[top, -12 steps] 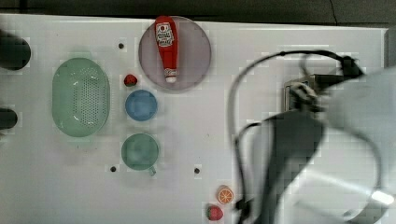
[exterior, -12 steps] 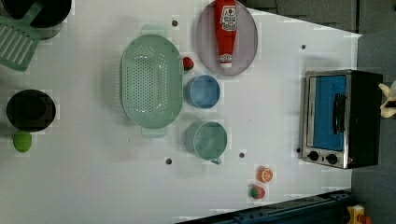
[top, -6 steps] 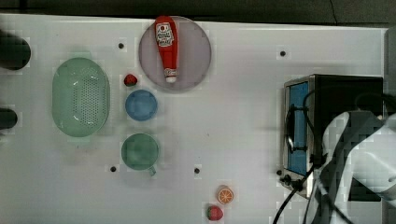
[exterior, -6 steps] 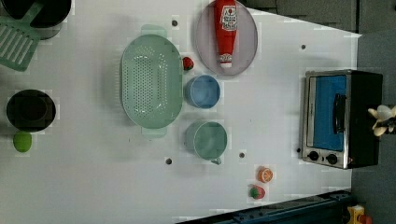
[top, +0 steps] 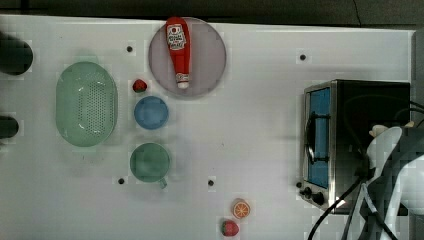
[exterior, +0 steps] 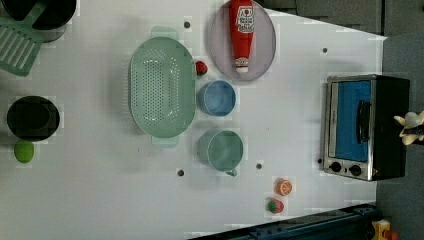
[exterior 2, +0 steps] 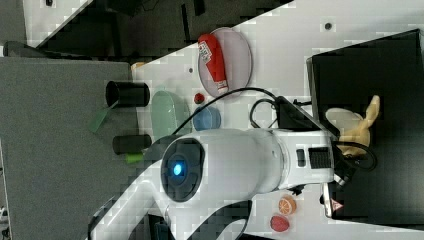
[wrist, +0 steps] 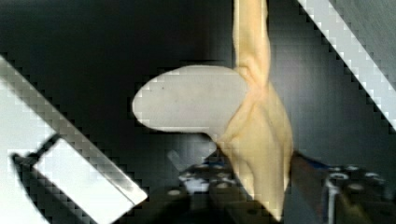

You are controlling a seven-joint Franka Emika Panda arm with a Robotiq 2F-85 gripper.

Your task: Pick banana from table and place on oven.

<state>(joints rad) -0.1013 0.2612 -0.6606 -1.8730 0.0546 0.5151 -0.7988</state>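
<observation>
— Where's the fruit got to?

— The small pale yellow toy banana (exterior 2: 358,129), half peeled with a white bit showing, is off the large flat white table (top: 250,125). It's over the black top of the boxy silver-fronted toaster oven (exterior 2: 380,75), towards the back, away from the blue glass door.

— And the pincer (wrist: 266,191)?

— Right up against it. In the right view the white arm reaches in from the right view's left and the banana sits just past its wrist. In the wrist view the banana's long axis runs straight away from the pincer, its near end tucked in between.

— Gripping or let go?

— I can't tell. The near end of the peel covers that spot. I can't say either whether the banana rests on the oven top or hangs just above it.

— The other cameras?

— In the top view the arm covers most of it; in the left view it's a pale scrap at the oven's far edge.
</observation>
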